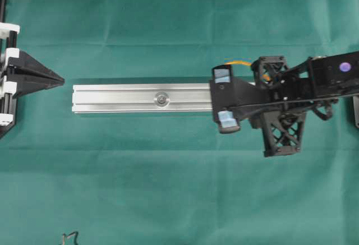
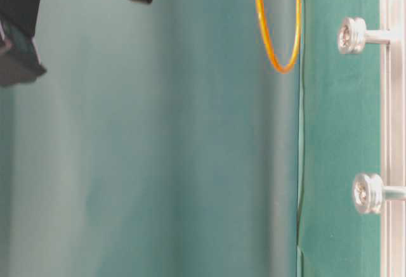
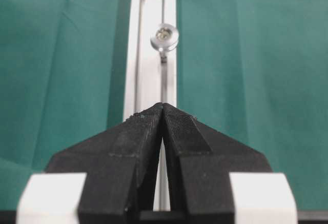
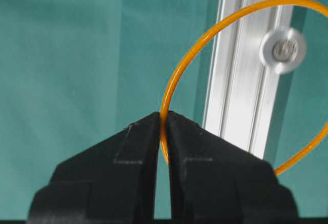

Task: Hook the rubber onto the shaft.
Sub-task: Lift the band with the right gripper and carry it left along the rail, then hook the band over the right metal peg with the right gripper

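The right gripper (image 4: pixel 163 119) pinches the rubber (image 4: pixel 205 35) between its closed fingertips, the orange loop fanning out ahead of them over the aluminium rail (image 4: pixel 246 80). Seen through the loop, a shaft (image 4: pixel 283 49) stands on the rail. The left gripper (image 3: pixel 162 107), pressed together and empty, rests off the rail's far end.

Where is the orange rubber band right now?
The orange rubber band is pinched in the right claw, hanging in the air above the right end of the silver rail. In the right wrist view its loop rings a round-headed shaft.

Green-clothed table (image 1: pixel 168 183), aluminium rail (image 1: pixel 140 97) flat on it, perhaps a black cable (image 1: pixel 70 237) at its edge.
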`<action>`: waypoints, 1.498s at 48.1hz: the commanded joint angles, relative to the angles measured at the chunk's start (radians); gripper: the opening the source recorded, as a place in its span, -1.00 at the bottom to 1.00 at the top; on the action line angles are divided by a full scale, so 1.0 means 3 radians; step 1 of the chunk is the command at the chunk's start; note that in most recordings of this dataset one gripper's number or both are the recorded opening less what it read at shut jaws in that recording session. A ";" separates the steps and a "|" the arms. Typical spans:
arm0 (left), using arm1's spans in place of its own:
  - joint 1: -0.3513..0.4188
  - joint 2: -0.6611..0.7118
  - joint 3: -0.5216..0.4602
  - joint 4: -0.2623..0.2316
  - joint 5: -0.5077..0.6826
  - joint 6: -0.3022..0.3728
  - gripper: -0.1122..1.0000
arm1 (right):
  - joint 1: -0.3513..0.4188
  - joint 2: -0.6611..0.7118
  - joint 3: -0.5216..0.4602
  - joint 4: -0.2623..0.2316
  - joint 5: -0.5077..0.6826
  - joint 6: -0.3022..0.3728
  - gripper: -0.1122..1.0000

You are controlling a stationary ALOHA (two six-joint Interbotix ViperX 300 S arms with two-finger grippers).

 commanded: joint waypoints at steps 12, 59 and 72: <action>0.0005 0.0031 -0.0082 0.0005 -0.0015 0.0000 -0.80 | -0.0010 0.0128 -0.0291 -0.0005 -0.0005 -0.0010 -0.66; 0.0000 0.0036 -0.0082 0.0005 -0.0015 0.0000 -0.80 | -0.0031 0.0225 -0.0230 -0.0005 -0.0087 0.0000 -0.66; 0.0005 0.0031 -0.0077 0.0010 -0.0015 0.0000 -0.80 | -0.0031 0.0251 -0.0128 -0.0010 -0.0251 0.0000 -0.66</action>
